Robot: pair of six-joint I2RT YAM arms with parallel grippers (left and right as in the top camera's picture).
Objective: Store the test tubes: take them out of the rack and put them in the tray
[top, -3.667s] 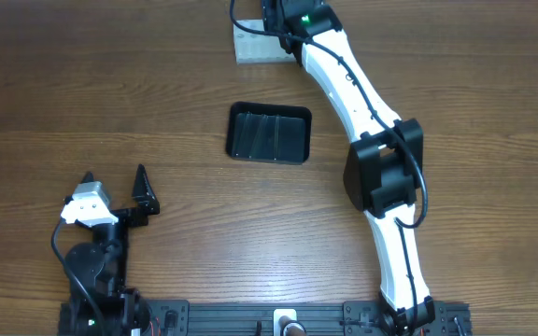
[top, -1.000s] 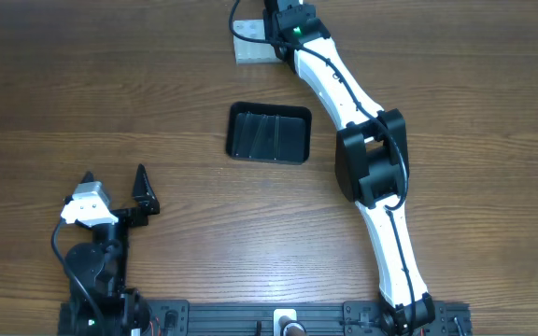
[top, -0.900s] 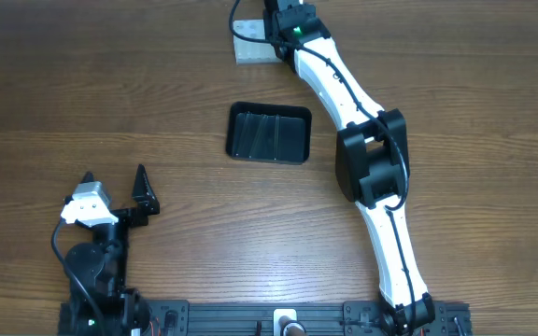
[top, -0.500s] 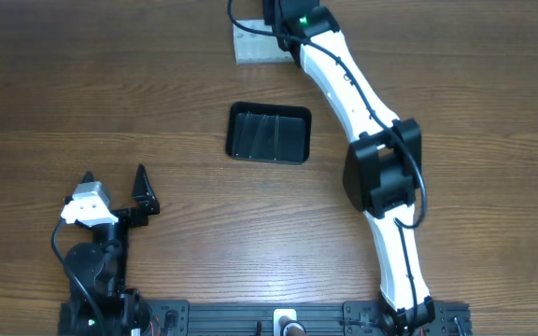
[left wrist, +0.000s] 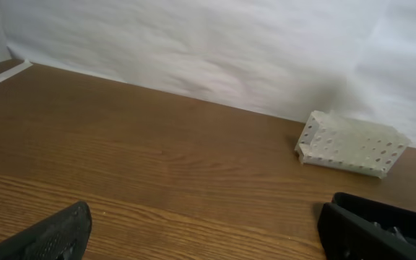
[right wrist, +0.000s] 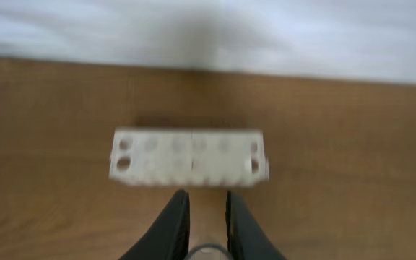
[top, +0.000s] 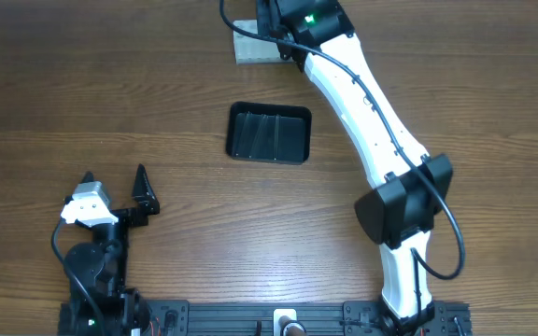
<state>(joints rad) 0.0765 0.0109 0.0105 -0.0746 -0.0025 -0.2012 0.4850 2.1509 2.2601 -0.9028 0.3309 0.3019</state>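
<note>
A: Tube location?
B: One test tube point(right wrist: 206, 252) sat pinched between the right gripper point(right wrist: 206, 206) fingers, which were nearly closed around it. Only its clear rim showed. It looked upright, likely so it would slide straight out of its hole.
A: Rack?
B: The rack point(right wrist: 190, 157) lay just ahead of that gripper, at the far edge of the table point(top: 82, 84) by the white wall point(right wrist: 208, 29). In the left wrist view no tubes stood up out of it, but I couldn't swear it was empty.
A: Tray?
B: The tray point(top: 269, 133) sat mid-table, nearer the robot than the rack and well apart from it — a handy drop spot. Ribs or tubes inside, couldn't tell.
A: Other arm?
B: The left gripper point(top: 115, 182) was near its own base, spread wide, holding nothing. Probably parked there to stay out of the right arm point(top: 362, 103) path.
A: Step?
B: My guess — tube out of the rack, carry to the tray next.
</note>
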